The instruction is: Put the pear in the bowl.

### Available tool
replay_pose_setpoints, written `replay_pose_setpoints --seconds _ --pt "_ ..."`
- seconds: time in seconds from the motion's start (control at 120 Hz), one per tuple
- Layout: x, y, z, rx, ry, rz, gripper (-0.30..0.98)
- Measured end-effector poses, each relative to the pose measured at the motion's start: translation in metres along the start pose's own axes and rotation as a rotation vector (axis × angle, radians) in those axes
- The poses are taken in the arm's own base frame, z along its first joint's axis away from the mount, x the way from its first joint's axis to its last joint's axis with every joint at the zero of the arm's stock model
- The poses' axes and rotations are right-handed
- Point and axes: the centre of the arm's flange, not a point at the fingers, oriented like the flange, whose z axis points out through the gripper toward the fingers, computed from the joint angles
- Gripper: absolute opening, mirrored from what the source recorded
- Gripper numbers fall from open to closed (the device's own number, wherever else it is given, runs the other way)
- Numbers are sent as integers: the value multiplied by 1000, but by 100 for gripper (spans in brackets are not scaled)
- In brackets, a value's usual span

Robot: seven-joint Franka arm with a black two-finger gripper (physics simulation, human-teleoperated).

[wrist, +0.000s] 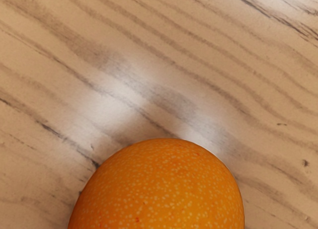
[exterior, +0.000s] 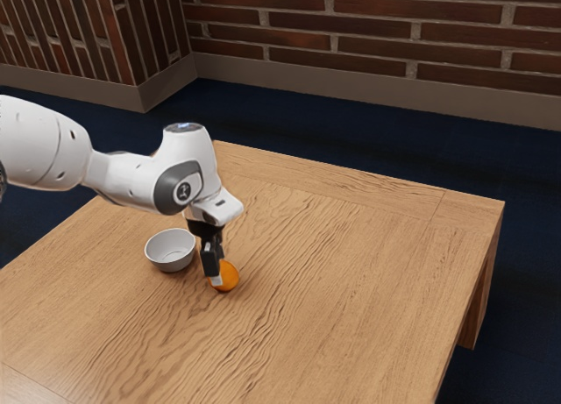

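An orange, rounded fruit with pale speckles (exterior: 227, 277) rests on or just above the table in the exterior view; I see no clear pear shape. My gripper (exterior: 214, 262) points down at it and overlaps its left side there; whether it holds the fruit I cannot tell. Close under my hand, the wrist view has the fruit (wrist: 161, 189) large at its lower edge. A light grey bowl (exterior: 173, 265) stands upright on the table, a short way from the gripper toward the exterior view's left, with nothing visible inside.
The wooden table (exterior: 351, 272) extends beyond the fruit toward the exterior view's right, up to its edge. My arm reaches in above the bowl's side of the table. A brick wall (exterior: 368, 27) stands behind, across a dark blue floor.
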Motion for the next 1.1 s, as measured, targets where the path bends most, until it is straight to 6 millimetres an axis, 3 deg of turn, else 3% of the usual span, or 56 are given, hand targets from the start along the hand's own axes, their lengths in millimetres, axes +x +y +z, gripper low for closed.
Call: replay_pose_setpoints --seconds 0.25,0.708,1.1 --pt "-9 -5 11 -7 7 21 69" --pt "3 -5 15 19 48 66 67" --pt "2 -5 18 10 77 53 53"
